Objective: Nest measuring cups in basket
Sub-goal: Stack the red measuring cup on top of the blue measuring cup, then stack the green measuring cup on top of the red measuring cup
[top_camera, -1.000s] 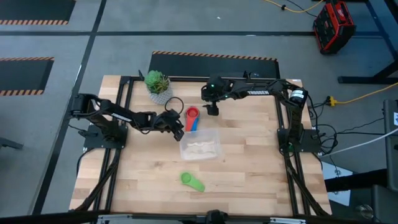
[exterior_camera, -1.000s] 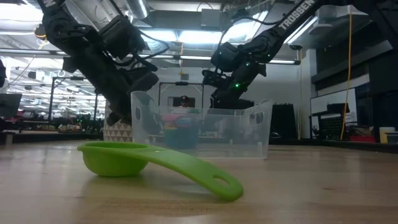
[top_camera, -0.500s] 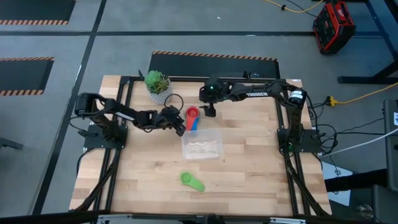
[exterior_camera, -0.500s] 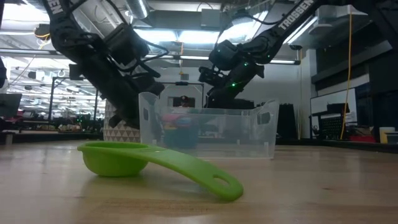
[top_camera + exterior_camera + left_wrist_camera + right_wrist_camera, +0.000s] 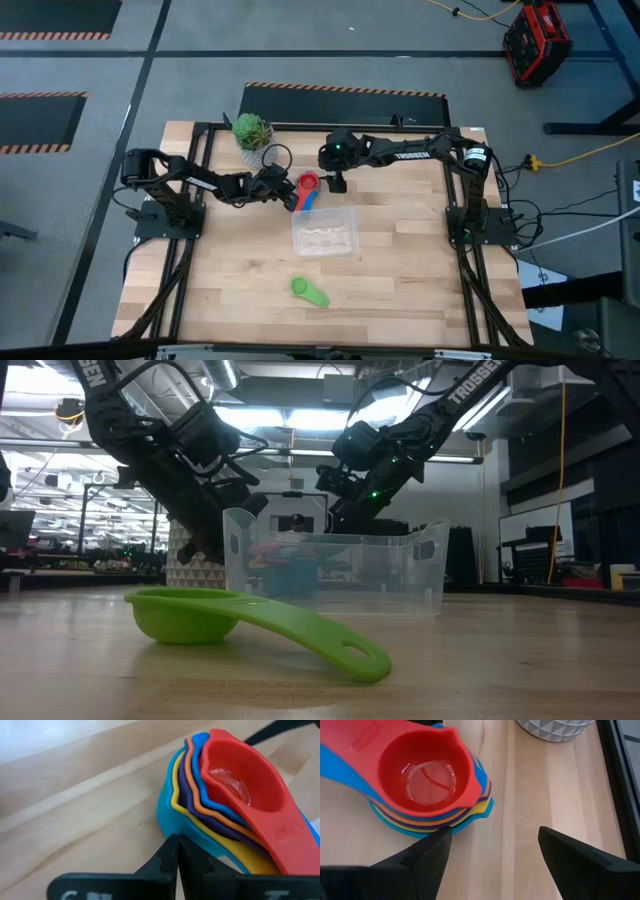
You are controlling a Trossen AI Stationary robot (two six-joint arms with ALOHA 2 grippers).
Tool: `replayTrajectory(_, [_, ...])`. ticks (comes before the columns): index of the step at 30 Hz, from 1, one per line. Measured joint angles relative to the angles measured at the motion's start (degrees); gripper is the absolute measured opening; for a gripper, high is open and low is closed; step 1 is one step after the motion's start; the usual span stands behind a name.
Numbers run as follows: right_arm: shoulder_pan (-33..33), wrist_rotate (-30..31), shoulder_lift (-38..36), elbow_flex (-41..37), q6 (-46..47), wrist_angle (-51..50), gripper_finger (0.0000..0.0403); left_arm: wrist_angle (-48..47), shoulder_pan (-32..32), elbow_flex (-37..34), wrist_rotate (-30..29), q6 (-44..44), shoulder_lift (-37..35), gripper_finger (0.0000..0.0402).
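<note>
1. Wood bench (image 5: 240, 280) on a grey floor with striped hazard tape; the low view shows a lab hall with ceiling lights behind.
2. Left arm reaches in from the bench's left edge. Left gripper (image 5: 283, 190) sits low, just left of the stack (image 5: 308, 190); fingers (image 5: 167, 860) pressed together, holding nothing, tips right at the stack's light blue outer cup.
3. Plant (image 5: 252, 133) in a white pot stands at the back edge, behind the left gripper.
4. Stack: nested cups on the bench, red (image 5: 422, 772) on top, then blue, orange, purple, yellow, light blue at the bottom. Handles point toward the basket (image 5: 324, 231).
5. Right gripper (image 5: 335, 180) hovers just behind the stack, pointing down; fingers (image 5: 427, 855) spread wide, empty, one tip over the stack's rim.
6. Basket: clear, empty, mid-bench, just in front of the stack. Touching or not, can't tell.
7. Green cup (image 5: 308, 291) lies alone in front of the basket, near the front edge, bowl upright, handle pointing right and forward.
</note>
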Motion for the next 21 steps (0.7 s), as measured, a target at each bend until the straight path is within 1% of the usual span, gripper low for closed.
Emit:
replayTrajectory(10, [0.1,-0.6,0.0,0.0,1.5,-3.2,0.0305,2.2,3.8,0.0,-0.1,0.2,0.0,0.0006])
replayTrajectory(14, [0.1,-0.3,0.0,0.0,1.5,-3.2,0.0305,3.0,5.2,0.0,-0.4,3.5,0.0,0.0001])
replayTrajectory(18, [0.1,-0.2,0.0,0.4,1.5,-3.5,0.0305,3.0,5.7,0.0,-2.9,5.0,0.0,0.0005])
replayTrajectory(21, [0.1,-0.2,0.0,1.3,1.5,-4.6,0.0305,2.9,5.9,0.0,-3.6,7.5,0.0,0.0003])
